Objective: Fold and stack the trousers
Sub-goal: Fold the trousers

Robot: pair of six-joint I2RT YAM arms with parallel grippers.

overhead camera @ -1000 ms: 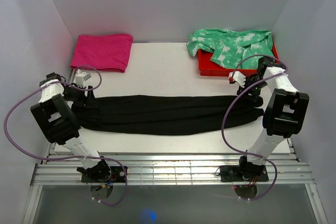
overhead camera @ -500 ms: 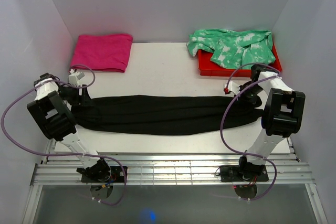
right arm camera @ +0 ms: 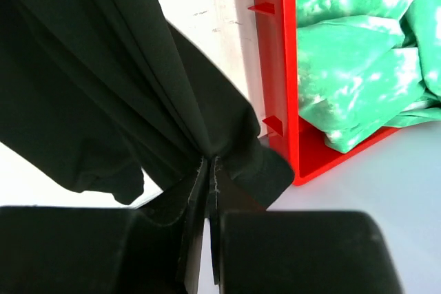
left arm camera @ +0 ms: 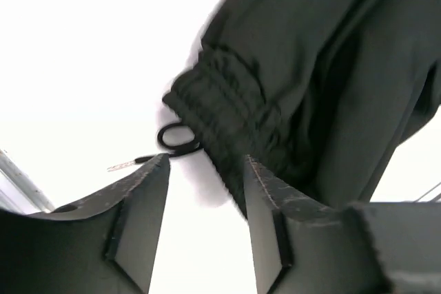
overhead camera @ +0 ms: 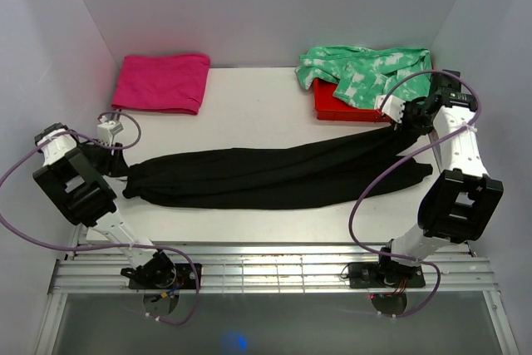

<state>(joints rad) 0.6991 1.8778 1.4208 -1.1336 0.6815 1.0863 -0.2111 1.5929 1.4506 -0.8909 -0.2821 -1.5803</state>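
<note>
The black trousers (overhead camera: pixel 266 176) lie stretched across the table, slanting up toward the back right. My right gripper (overhead camera: pixel 407 122) is shut on their ankle end and holds it raised beside the red bin; in the right wrist view the fabric (right arm camera: pixel 103 67) bunches into the closed right gripper (right arm camera: pixel 210 163). My left gripper (overhead camera: pixel 119 165) sits at the waist end on the left. In the left wrist view the left gripper (left arm camera: pixel 207 160) is open with bare table between its fingers; the elastic waistband (left arm camera: pixel 220 108) and a drawstring loop (left arm camera: pixel 176 139) lie just ahead of the tips.
A red bin (overhead camera: pixel 341 110) at the back right holds a green-and-white tie-dye garment (overhead camera: pixel 366 68); its red wall (right arm camera: pixel 272 67) is close beside my right gripper. A folded magenta-pink cloth (overhead camera: pixel 162 81) lies at the back left. White walls enclose the table on three sides.
My right gripper closed on the ankle end and lifted it back and right toward the bin, pulling the trousers into a slant. My left gripper drew back to the left, off the waist end.
</note>
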